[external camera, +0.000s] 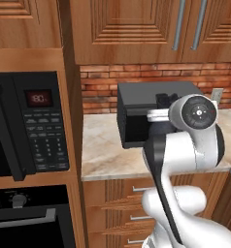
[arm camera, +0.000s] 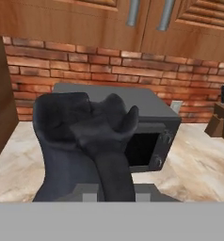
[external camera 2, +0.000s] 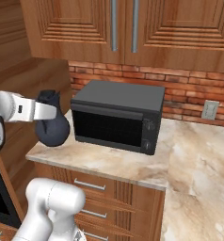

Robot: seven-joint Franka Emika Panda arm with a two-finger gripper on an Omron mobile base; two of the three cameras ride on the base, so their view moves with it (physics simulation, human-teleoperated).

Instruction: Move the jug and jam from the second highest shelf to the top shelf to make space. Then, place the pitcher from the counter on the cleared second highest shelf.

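Counter (external camera 2: 198,155), pitcher (external camera 2: 52,124) within end effector (arm camera: 116,190)

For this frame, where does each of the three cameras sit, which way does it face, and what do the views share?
Left base view: behind the arm's left, facing the counter and wall oven; white arm lower right.
Right base view: behind its right, facing the toaster oven; arm lower left, gripper shut on the pitcher.
Hand view: on the hand, looking past the pitcher at the brick wall.
Shared: counter, toaster oven.
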